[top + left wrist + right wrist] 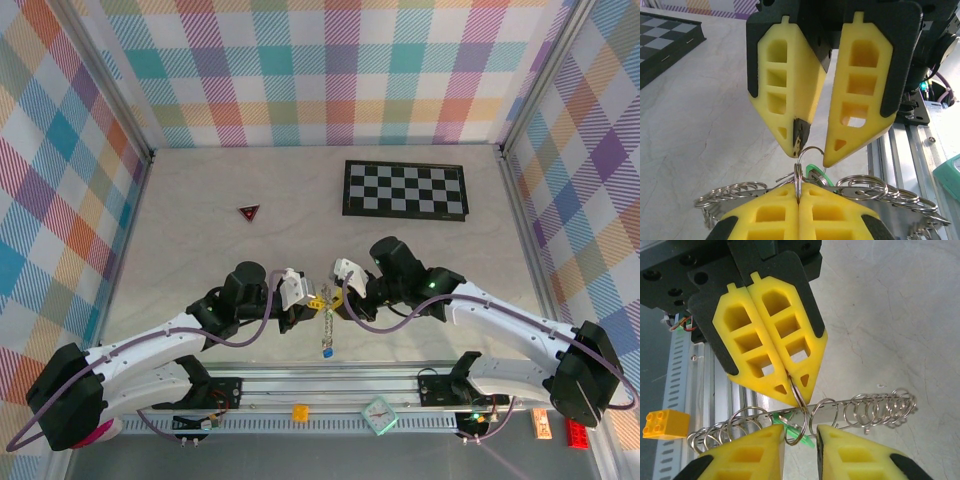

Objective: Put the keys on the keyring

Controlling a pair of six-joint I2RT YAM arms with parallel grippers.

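My two grippers meet tip to tip above the near middle of the table. The left gripper [312,303] [799,192] [795,390] is shut on a small split ring [798,175] [801,405] of the keyring, whose grey band [900,207] [840,407] carries several wire loops. My right gripper [336,297] [812,150] [800,432] is open, one finger on each side of that ring. The mint-green key [816,171] [807,441] hangs just behind the ring. A short chain [325,325] dangles below the grippers, with the blue key [326,350] at its end.
A checkerboard [405,190] lies at the back right and a dark red triangle [249,212] at the back left. At the near edge runs the metal rail [330,420], carrying a yellow brick [299,411] [665,422], a teal clock [379,414] and a red brick [578,432].
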